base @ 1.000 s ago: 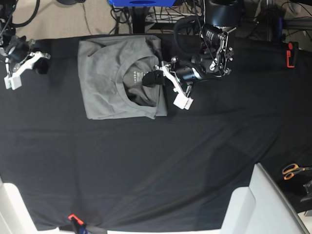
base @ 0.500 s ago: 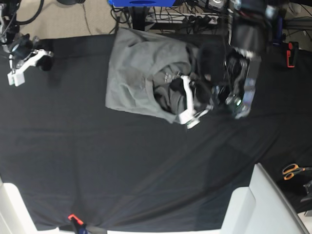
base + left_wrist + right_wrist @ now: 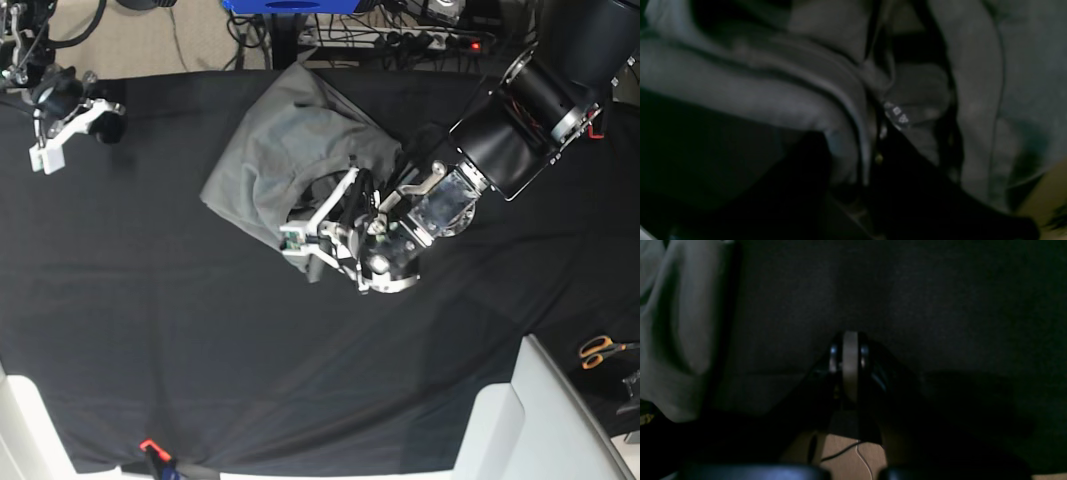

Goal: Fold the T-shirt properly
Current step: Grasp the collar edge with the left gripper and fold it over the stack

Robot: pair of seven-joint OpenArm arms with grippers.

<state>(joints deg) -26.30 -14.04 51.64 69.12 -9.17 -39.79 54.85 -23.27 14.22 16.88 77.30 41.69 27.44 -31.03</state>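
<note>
- Close before the left wrist camera, bunched folds of the T-shirt point(image 3: 826, 100) are seen, with its white label point(image 3: 896, 115) among them; the cloth appears pinched so that it can be hauled.
- From the right wrist, the right gripper point(image 3: 849, 363) is shown shut and empty over the black table cloth point(image 3: 940, 306), apparently parked clear.
- At the base view's centre, the left gripper point(image 3: 315, 235) is closed on the crumpled T-shirt point(image 3: 290, 150), lifted for dragging.

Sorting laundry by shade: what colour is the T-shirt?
Plain dark grey T-shirt, no pattern; clearest in the base view.
</note>
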